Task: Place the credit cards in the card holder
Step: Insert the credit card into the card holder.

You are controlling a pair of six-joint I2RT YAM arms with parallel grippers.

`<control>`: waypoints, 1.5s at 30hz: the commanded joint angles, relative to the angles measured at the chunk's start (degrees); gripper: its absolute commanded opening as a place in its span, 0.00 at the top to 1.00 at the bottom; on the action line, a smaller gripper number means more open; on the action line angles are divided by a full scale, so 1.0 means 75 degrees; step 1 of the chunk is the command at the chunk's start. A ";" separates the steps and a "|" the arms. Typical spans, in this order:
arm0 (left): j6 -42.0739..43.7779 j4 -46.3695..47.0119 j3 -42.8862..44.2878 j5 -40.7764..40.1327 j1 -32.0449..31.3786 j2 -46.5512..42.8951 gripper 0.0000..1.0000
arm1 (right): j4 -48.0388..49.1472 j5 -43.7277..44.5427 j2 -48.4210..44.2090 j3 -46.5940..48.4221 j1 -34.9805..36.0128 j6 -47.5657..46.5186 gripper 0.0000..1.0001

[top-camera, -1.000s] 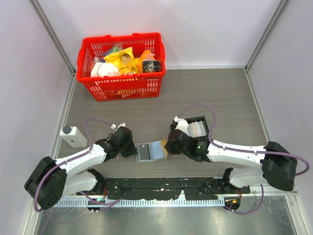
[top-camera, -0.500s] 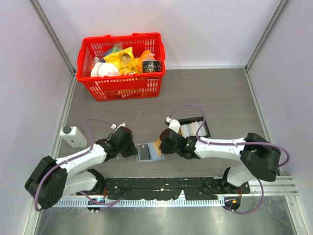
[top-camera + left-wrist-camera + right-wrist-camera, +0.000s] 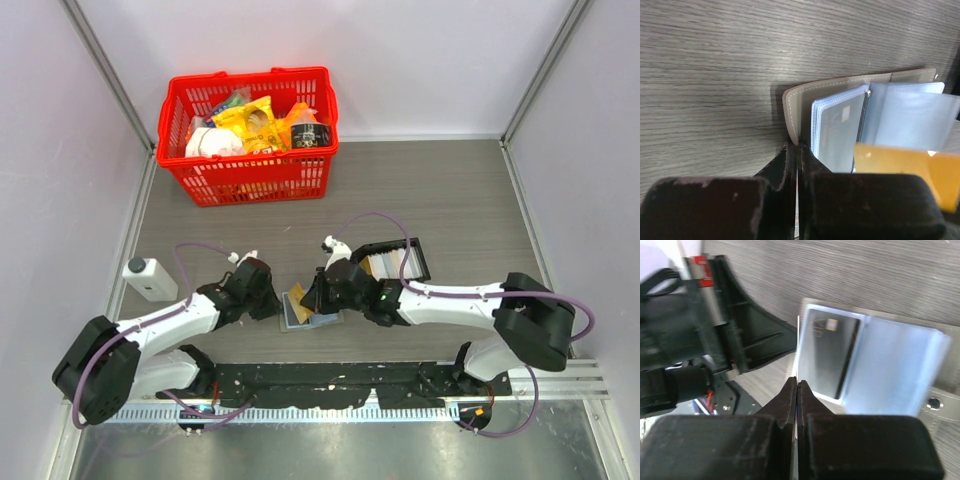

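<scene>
card holder point(image 3: 799, 102) lying open on the bench point(image 3: 450, 190), lower middle of the top view | left claw point(image 3: 796, 147) clamping its left edge | right claw point(image 3: 797, 385) pinching an orange credit card point(image 3: 905, 167) over the pockets

1. Orange card point(image 3: 905, 165): cut off at the right frame edge; lower edge hidden behind the left gripper point(image 3: 796, 150).
2. Left gripper point(image 3: 775, 337), left of the right wrist view: blurred.
3. Card holder point(image 3: 296, 320): partly hidden under the right gripper point(image 3: 308, 298).

Basket point(image 3: 250, 182) back left, tray point(image 3: 386, 245) centre, bare table point(image 3: 470, 190) far right
</scene>
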 commanded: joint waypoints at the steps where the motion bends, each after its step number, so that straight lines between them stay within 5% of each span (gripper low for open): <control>1: -0.0051 -0.0014 -0.0093 -0.0306 -0.0022 0.0223 1.00 | 0.0260 -0.0260 -0.0764 0.0412 0.0069 -0.0244 0.99; 10: -0.0039 -0.0026 -0.0116 -0.0365 -0.0011 0.0189 1.00 | -0.2224 0.2483 -0.2101 0.0119 0.0011 -0.0491 0.99; 34: 0.0055 0.0044 -0.0046 -0.0189 -0.0011 0.0306 1.00 | -0.2402 0.2624 -0.1141 -0.0631 0.0069 -0.0233 0.99; 45: 0.0067 0.0115 -0.0022 -0.0166 -0.0011 0.0388 1.00 | -0.1419 0.1922 -0.0203 -0.0678 0.0315 -0.0022 0.99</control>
